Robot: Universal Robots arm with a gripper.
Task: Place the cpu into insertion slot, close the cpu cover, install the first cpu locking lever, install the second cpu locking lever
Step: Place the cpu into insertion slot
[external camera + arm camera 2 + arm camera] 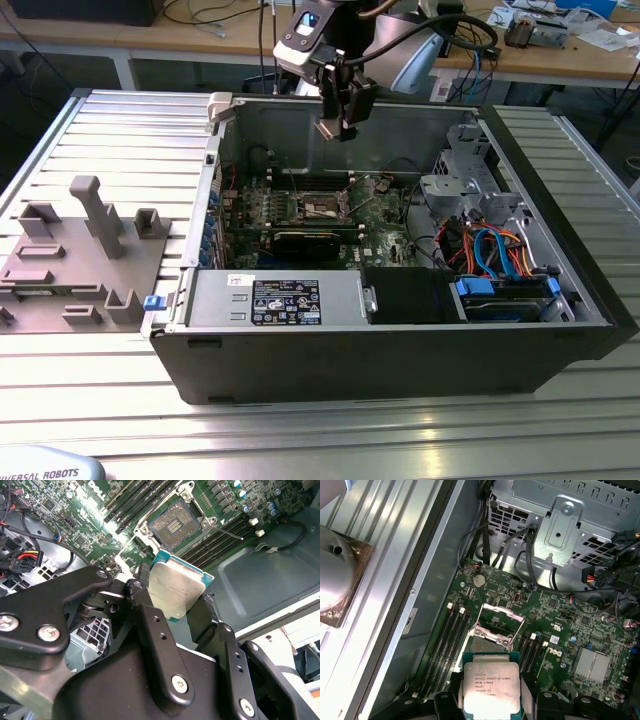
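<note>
My gripper [337, 118] hangs above the open computer case, shut on the cpu [328, 129]. In both wrist views the cpu [177, 587] [490, 685] is a small square chip with a silver-grey top and a teal edge, pinched between two black fingers [145, 605]. The insertion slot [175, 526] [322, 207] lies on the green motherboard [385, 215] below the chip, its dark centre bare. The cpu cover [500, 616] stands raised open at the slot's far side. A thin lever [225, 531] sticks out beside the slot.
Long memory slots [451, 640] flank the socket. A long black card [315, 243] lies nearer the case front. A metal drive cage [465, 180] and coloured cables [495, 250] are at the exterior view's right. A grey fixture plate [75, 260] sits on the ribbed table.
</note>
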